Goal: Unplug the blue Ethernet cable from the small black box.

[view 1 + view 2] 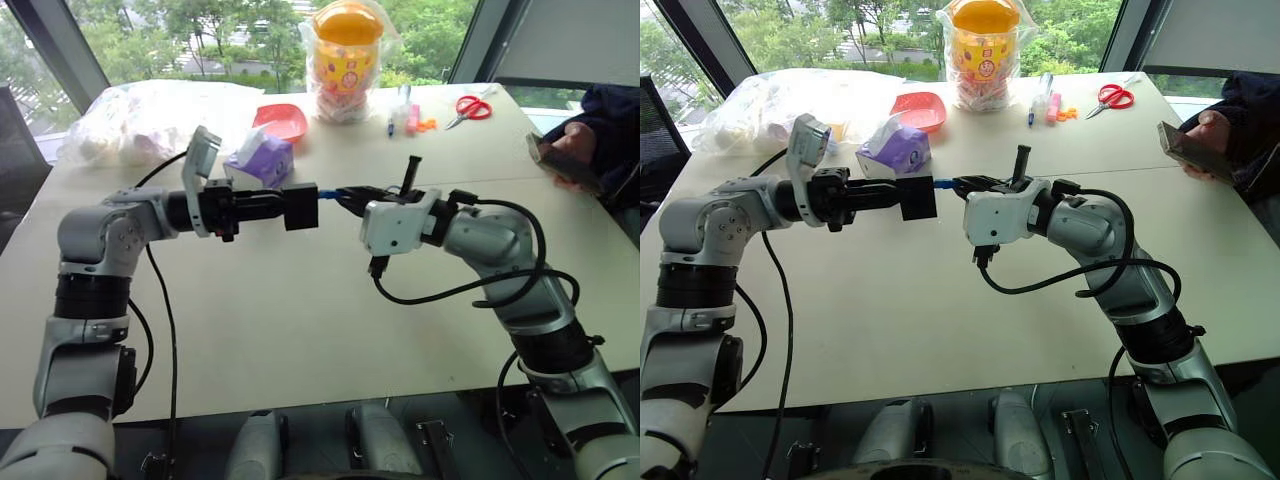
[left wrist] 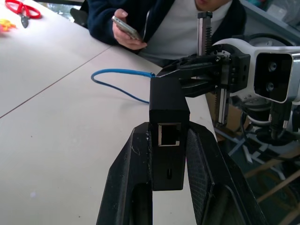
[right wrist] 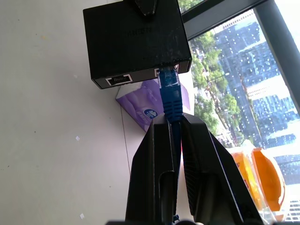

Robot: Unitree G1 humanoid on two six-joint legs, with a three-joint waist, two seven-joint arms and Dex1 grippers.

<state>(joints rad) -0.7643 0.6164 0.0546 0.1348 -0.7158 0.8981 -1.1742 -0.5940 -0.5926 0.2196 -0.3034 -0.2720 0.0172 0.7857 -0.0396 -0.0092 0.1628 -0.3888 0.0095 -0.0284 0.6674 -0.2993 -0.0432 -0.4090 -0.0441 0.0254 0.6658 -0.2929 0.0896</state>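
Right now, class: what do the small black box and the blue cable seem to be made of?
Small black box: probably moulded plastic, matte, with faint scuffs and crisp edges. Blue Ethernet cable: looks like a flexible rubbery or vinyl jacket, smooth, curving loosely over the table; its plug boot seems the same blue material.

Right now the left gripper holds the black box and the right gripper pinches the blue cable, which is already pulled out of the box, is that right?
Not quite. The cable is not out yet: the right wrist view shows its plug seated in a port of the box. The rest holds: left gripper on the box, right gripper on the cable.
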